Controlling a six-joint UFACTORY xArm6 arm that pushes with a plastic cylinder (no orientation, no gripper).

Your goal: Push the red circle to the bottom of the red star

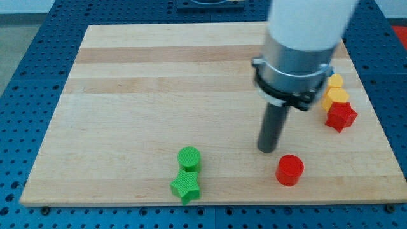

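The red circle [290,170] lies near the board's bottom edge, right of centre. The red star [341,116] sits at the right side, up and to the right of the circle, at the lower end of a short column of blocks. My tip [266,149] stands on the board just up and to the left of the red circle, a small gap apart. The arm's white and grey body covers the upper right of the board.
Two yellow blocks [335,97] stand right above the red star; the blue block above them is hidden by the arm. A green circle [189,157] and a green star [186,187] touch each other at the bottom centre. The wooden board [127,114] ends just below them.
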